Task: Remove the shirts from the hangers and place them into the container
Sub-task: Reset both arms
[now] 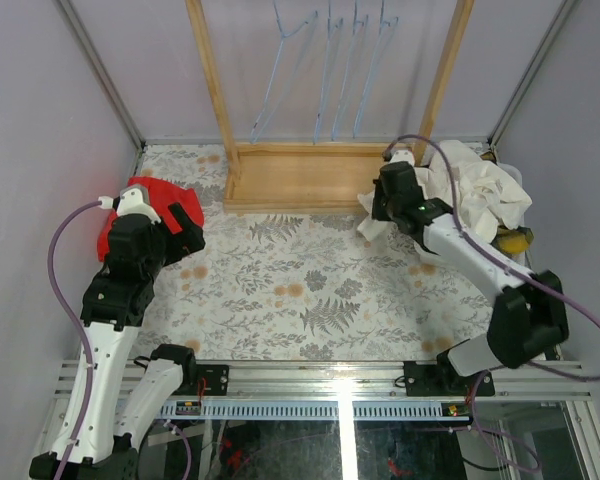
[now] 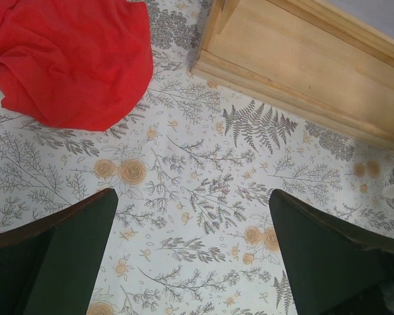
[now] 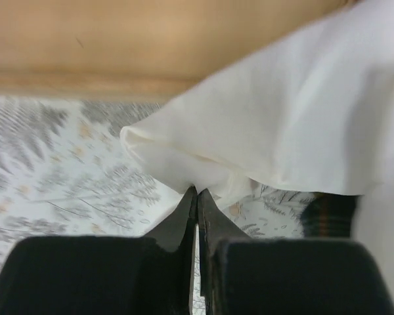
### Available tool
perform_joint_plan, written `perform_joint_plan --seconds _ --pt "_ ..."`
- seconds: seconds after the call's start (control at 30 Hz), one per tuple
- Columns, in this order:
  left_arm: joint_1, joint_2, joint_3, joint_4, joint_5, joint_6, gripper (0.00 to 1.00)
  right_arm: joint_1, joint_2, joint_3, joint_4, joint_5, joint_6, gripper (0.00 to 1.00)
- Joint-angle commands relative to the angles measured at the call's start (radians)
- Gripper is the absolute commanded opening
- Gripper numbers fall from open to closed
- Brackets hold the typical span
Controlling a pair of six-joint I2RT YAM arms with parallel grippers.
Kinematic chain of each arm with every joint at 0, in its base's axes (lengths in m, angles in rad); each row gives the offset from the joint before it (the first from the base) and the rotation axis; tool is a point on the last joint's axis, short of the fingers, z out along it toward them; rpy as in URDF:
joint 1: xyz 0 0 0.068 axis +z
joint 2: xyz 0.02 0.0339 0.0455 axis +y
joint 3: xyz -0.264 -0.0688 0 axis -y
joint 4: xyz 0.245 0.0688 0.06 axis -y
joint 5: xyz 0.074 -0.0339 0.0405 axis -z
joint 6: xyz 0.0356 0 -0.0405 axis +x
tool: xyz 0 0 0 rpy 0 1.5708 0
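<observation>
Overhead view. Four bare light-blue hangers (image 1: 330, 80) hang on the wooden rack (image 1: 300, 175) at 12 o'clock. The shirts (image 1: 485, 195) lie heaped at 2 to 3 o'clock on the floral table (image 1: 310, 290). They cover the container (image 1: 518, 177), of which only a pale corner shows at the heap's far right. A plaid shirt (image 1: 513, 240) peeks out at the heap's 5 o'clock edge.

The right gripper (image 1: 378, 222) sits at the heap's 9 o'clock side, beside the rack base. There, a flap of white shirt (image 1: 372, 228) spills onto the table. In the right wrist view the fingers are clenched together, and the tips nip the lower fold of that white shirt (image 3: 269, 125). A dark plaid patch lies at 4 o'clock.

The left gripper (image 1: 185, 228) hovers at 9 o'clock over the edge of a red cloth (image 1: 152, 192). In its wrist view the jaws are spread wide with nothing between them but bare table, and the red cloth lies at 10 o'clock
</observation>
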Motion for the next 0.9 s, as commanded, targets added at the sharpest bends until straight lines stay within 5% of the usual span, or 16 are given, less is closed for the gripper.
perform_joint_plan --seconds 0.0,0.27,0.5,0.6,0.77,0.87 --pt "0.006 -0.009 -0.009 0.015 0.008 0.020 1.00 -0.004 -0.195 0.098 0.003 0.110 -0.053 0.00" --pt "0.006 -0.014 -0.010 0.014 0.010 0.019 1.00 -0.244 -0.352 0.238 -0.072 0.367 -0.109 0.00" --pt "0.006 -0.016 -0.012 0.015 0.016 0.017 1.00 -0.492 -0.283 0.269 -0.215 0.328 -0.096 0.01" --pt "0.006 -0.015 -0.007 0.013 0.008 0.021 1.00 -0.530 -0.253 0.241 -0.232 0.242 -0.104 0.13" --pt "0.006 -0.017 0.001 0.014 0.001 0.026 1.00 -0.535 -0.265 0.306 -0.268 0.218 -0.110 0.62" --pt "0.006 -0.017 0.000 0.017 0.000 0.022 1.00 -0.535 -0.310 0.339 -0.262 0.217 -0.143 0.68"
